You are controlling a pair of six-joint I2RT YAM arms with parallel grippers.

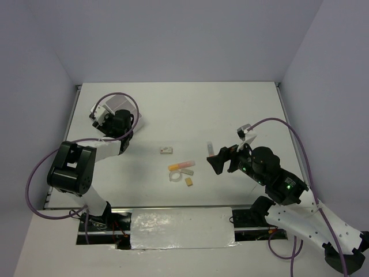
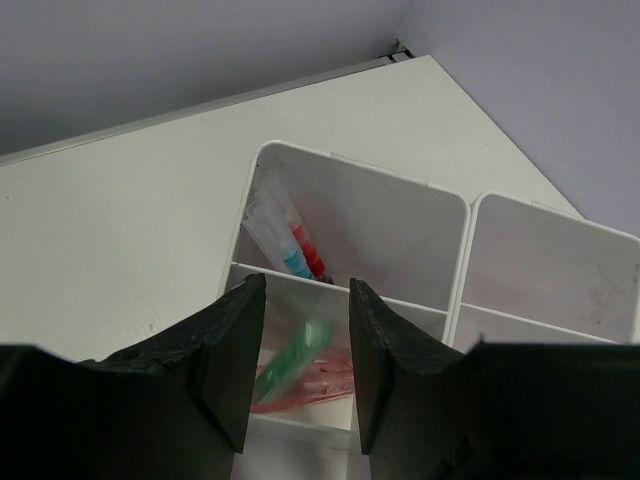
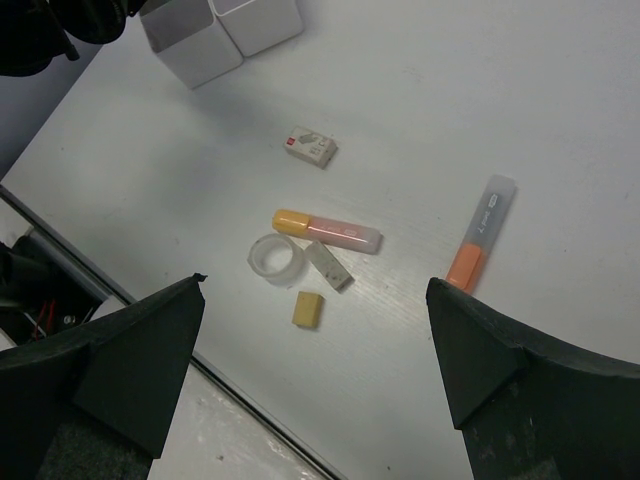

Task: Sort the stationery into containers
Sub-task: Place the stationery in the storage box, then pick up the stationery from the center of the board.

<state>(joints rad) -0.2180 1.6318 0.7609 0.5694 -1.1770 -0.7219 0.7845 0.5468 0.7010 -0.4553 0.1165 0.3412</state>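
Tan eraser first, nearest the arm bases on the white table. Just past it the clear tape ring and a small white bit lie side by side. The white bit is tucked right up against the pink marker with the yellow cap.

The right gripper hovers above the table just right of this cluster, jaws spread wide and nothing between them.

A little further out, the orange marker lies on its own to the right. A small white box with a red mark lies to the left, apart from everything else.

Over to the far left now: the left gripper hangs above the white containers, fingers parted and gripping nothing. Straight below that gap, in the nearer compartment, a green marker is falling tilted onto something pinkish-red I can't make out. In the compartment beyond, the red and blue pens lie along its left side.
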